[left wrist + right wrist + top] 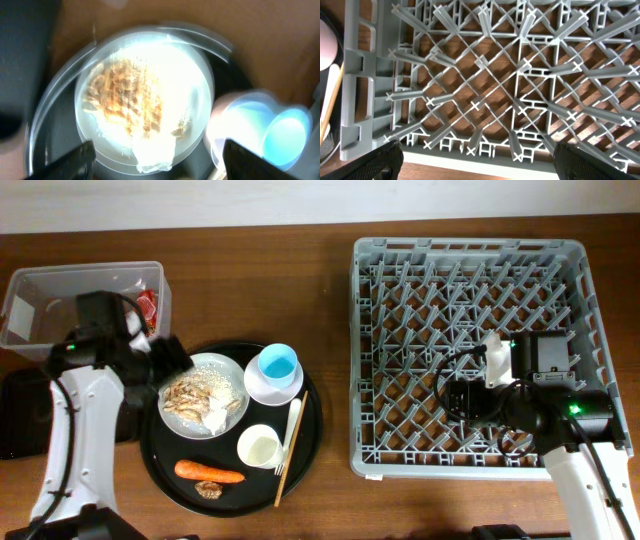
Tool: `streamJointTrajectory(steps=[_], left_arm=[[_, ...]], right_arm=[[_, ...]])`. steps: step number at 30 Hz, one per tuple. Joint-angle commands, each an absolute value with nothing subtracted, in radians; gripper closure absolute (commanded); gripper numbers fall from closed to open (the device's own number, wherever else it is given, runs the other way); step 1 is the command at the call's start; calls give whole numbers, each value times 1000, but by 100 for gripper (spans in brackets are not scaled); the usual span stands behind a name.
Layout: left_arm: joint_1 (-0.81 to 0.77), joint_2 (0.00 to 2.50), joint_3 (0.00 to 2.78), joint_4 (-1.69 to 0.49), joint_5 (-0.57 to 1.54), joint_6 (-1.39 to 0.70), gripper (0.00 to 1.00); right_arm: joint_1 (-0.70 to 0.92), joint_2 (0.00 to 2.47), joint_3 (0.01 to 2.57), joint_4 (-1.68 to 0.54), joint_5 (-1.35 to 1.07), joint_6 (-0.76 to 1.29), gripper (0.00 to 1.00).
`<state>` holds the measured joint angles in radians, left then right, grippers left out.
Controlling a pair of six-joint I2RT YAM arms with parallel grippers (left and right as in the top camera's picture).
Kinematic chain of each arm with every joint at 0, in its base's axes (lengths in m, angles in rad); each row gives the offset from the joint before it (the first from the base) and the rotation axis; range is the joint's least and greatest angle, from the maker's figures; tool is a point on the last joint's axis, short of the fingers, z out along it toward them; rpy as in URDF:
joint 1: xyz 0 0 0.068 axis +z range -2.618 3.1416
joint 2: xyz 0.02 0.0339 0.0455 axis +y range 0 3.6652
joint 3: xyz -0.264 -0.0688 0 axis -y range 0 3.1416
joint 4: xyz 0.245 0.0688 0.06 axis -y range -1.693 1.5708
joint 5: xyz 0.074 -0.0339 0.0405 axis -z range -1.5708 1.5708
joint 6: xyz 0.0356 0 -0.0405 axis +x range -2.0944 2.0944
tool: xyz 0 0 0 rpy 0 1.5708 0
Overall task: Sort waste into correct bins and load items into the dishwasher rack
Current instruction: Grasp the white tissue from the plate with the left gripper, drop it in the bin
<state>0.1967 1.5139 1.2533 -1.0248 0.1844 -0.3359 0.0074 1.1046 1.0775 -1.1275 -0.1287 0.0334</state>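
Note:
My left gripper point(172, 360) is open and empty, hovering over the white plate point(200, 395) of beige food scraps point(190, 392). In the left wrist view its fingers point(160, 162) straddle the plate point(195, 75) and scraps point(125, 95); the light blue cup point(285, 135) is at right. The blue cup point(278, 364) stands in the small white bowl point(262, 387). A white cup point(260, 447), fork point(293, 430), chopsticks point(288, 465), carrot point(210, 472) and brown morsel point(208, 490) lie nearby. My right gripper point(455, 395) is open and empty above the grey rack point(470, 255), as the right wrist view point(480, 165) shows.
The dishes and waste sit on a round black tray point(310, 445). The clear tub point(60, 285) at back left holds the red-and-white wrapper point(150, 302). The shallow black tray point(22, 415) lies at the left edge, partly under my left arm.

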Motion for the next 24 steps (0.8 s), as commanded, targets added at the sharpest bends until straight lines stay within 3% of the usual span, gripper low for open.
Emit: streamJointTrajectory(steps=[1,5,10,12,19,24], left_arm=[[105,1515,1187,-1133,208,-327,20],[-4,1517,1068,-1101,130,-328,22],[-26,1517,995,-994,-23,-354,27],[-26,1522,995,-953,-23,-355,35],[-27,1598,995,-926,49,-377,41],[-39,1638,995,-927,49,-377,62]], right_arm=[[12,1102,1092,-1127,-120,38,1],[12,1102,1092,-1130,-121,38,2],[12,1102,1092,-1131,-123,38,1],[12,1102,1092,-1131,-123,38,1],[12,1102,1092,-1131,-123,38,1],[12,1102,1092,-1131,-123,38,1]])
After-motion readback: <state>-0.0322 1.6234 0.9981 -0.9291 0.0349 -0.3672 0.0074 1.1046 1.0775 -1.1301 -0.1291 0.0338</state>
